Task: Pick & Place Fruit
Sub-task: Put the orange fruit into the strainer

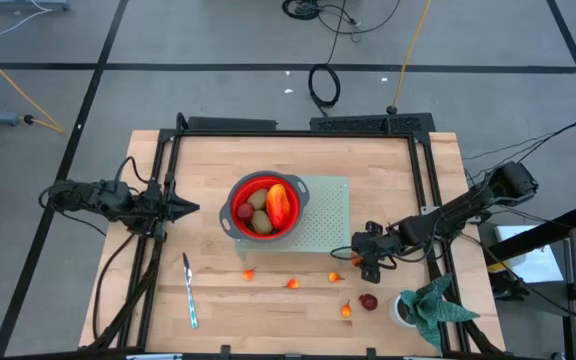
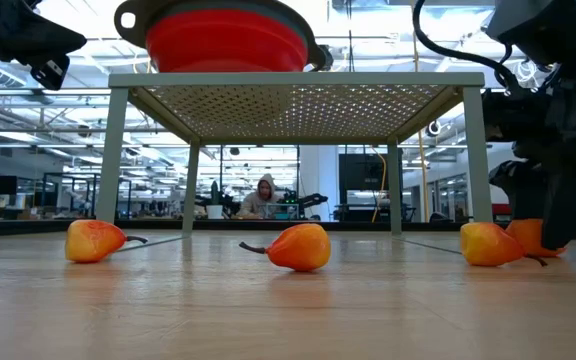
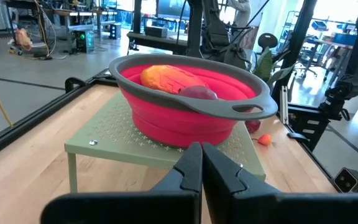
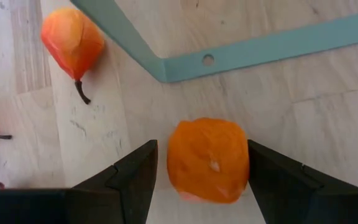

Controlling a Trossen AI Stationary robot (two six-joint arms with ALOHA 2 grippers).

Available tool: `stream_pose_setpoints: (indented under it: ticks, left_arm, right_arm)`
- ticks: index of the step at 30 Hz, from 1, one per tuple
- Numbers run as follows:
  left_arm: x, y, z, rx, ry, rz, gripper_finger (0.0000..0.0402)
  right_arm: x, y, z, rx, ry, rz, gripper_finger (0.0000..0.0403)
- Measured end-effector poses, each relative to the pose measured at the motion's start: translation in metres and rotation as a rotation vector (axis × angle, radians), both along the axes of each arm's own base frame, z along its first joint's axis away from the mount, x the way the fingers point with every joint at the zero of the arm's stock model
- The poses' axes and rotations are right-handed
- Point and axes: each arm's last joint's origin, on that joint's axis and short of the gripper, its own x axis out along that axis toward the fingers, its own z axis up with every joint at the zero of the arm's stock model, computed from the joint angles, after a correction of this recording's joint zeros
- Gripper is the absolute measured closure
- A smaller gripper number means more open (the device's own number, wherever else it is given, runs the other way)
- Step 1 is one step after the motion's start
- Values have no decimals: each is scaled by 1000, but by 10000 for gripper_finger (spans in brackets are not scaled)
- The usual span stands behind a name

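Observation:
A red bowl (image 1: 264,205) stands on a pale green perforated stand (image 1: 323,215) and holds kiwis, a longer red-orange piece (image 3: 169,78) and a dark red one. Several small orange fruits (image 1: 293,283) and a dark red round one (image 1: 368,301) lie on the wooden table. My right gripper (image 1: 366,263) slants down, open, at the stand's near right corner, with one finger on each side of a small orange fruit (image 4: 208,160) that lies on the table. My left gripper (image 1: 186,208) hangs shut and level, left of the bowl, holding nothing. My right gripper straddles the small orange fruit from above at a slant. A gap shows between one finger (image 4: 143,168) and the fruit. The other finger (image 4: 267,171) meets the fruit's outline, and I cannot tell whether it touches. The fruit rests on the table.
The stand's leg and frame (image 4: 241,53) lie just beyond the right gripper. Another orange fruit (image 4: 72,38) lies close by. A silver knife (image 1: 189,290) is at the near left, and a leafy plant in a white pot (image 1: 426,305) is at the near right.

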Motion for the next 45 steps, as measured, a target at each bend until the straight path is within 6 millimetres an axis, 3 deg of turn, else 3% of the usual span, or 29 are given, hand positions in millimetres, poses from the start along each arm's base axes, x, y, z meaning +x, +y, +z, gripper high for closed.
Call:
stream_pose_setpoints:
  ticks: [7, 17, 25, 34, 45]
  left_arm:
    - [0, 0, 0, -1, 0, 0, 386]
    - [0, 0, 0, -3, 0, 0, 397]
    - [0, 0, 0, -3, 0, 0, 390]
    - [0, 0, 0, 0, 0, -1, 387]
    - [0, 0, 0, 0, 1, -1, 400]
  right_arm:
    - [0, 0, 0, 10, 0, -11, 187]
    - [0, 1, 2, 67, 7, -76, 281]
    - [-15, -3, 16, 137, 56, -123, 277]
    - [-36, -8, 49, 287, 4, -67, 280]
    - [-47, -13, 108, 531, -440, -47, 279]
